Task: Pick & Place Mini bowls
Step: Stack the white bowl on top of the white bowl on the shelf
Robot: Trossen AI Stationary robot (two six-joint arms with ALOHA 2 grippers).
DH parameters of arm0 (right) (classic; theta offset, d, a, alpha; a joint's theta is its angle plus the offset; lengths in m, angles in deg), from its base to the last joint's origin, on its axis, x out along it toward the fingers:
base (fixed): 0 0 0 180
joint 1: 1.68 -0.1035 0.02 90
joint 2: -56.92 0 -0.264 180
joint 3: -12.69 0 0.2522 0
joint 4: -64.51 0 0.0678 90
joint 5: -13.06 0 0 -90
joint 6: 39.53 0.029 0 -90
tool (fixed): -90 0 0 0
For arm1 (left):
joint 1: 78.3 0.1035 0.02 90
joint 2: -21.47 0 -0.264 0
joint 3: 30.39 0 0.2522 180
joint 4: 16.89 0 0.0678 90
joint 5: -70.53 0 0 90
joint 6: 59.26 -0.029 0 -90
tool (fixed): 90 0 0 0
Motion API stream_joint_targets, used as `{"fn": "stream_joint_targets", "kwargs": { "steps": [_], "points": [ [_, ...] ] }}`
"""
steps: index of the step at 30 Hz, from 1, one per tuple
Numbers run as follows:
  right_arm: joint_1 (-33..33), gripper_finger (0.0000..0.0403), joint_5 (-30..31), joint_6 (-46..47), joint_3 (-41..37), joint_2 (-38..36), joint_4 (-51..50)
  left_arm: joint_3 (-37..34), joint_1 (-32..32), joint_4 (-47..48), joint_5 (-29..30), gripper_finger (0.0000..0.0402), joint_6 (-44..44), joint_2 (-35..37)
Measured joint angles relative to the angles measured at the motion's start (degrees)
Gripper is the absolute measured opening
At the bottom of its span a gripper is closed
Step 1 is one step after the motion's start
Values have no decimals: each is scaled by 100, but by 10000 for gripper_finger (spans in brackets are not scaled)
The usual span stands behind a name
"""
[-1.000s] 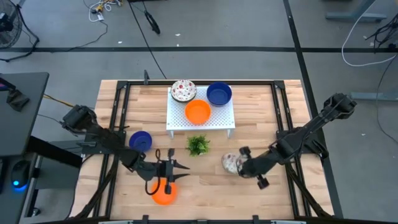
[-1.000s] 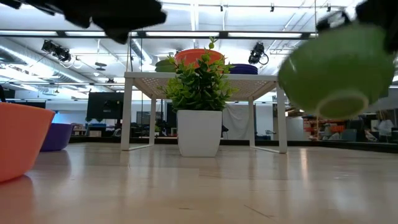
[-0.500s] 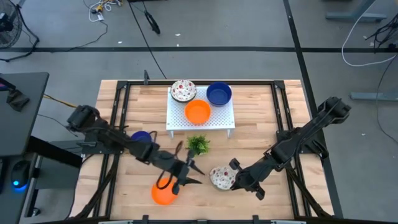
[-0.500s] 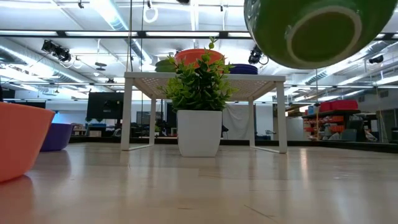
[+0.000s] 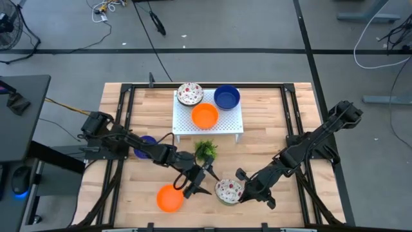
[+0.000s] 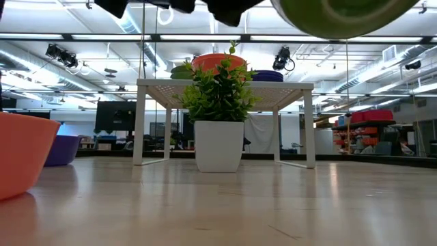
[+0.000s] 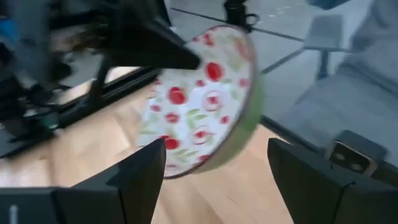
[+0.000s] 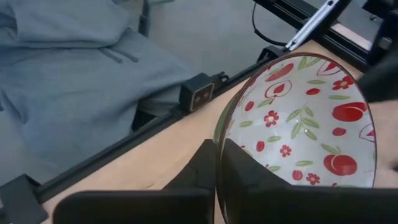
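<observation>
My right gripper point(image 5: 243, 189) is shut on a white bowl with red speckles and a green outside point(image 5: 228, 191), held above the table near its front edge. The bowl's green underside shows at the top of the low view point(image 6: 341, 12). My left gripper point(image 5: 204, 181) is open and empty just left of that bowl, which shows ahead of its fingers point(image 7: 202, 99). An orange bowl point(image 5: 169, 198) rests on the table at the front left. A blue bowl point(image 5: 145, 143) sits further back, partly under my left arm. My right gripper pinches the speckled bowl's rim point(image 8: 217, 140) on the bowl's right side, one finger inside the bowl and one outside. The fingers come roughly level from the table's right. The bowl is lifted clear of the table, its opening facing up.
A white perforated rack point(image 5: 207, 125) at the table's back holds a speckled bowl point(image 5: 190, 94), a blue bowl point(image 5: 226, 97) and an orange bowl point(image 5: 205, 116). A small green plant in a white pot point(image 5: 205, 149) stands in front of the rack, close behind my left gripper.
My right gripper has carried the speckled bowl toward the table's left and near edges, and upward in the low view. My left gripper has gone from above the orange bowl toward the table's right, up to the speckled bowl. The orange bowl has stayed in place.
</observation>
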Motion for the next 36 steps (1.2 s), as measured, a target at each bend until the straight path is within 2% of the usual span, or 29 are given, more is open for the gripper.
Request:
{"fn": "stream_joint_targets", "kwargs": {
  "steps": [3,12,19,23,30,36],
  "points": [
    [48,7,23,-58,0,0,-9,-9,-2,-141,-240,274,-1,-42],
    [249,7,26,-68,0,0,55,-4,-2,-340,-205,211,-182,-75],
    [356,7,-19,-167,-2,0,37,-4,-2,-372,-224,146,-234,-75],
    [356,12,-18,-170,-2,0,68,-4,7,-383,-491,100,-245,-75],
    [360,50,136,229,-2,-9,253,-4,0,-335,-1014,18,-156,-75],
    [356,114,124,379,-2,-178,471,-4,-22,-239,-1171,12,46,-75]
  ]
}}
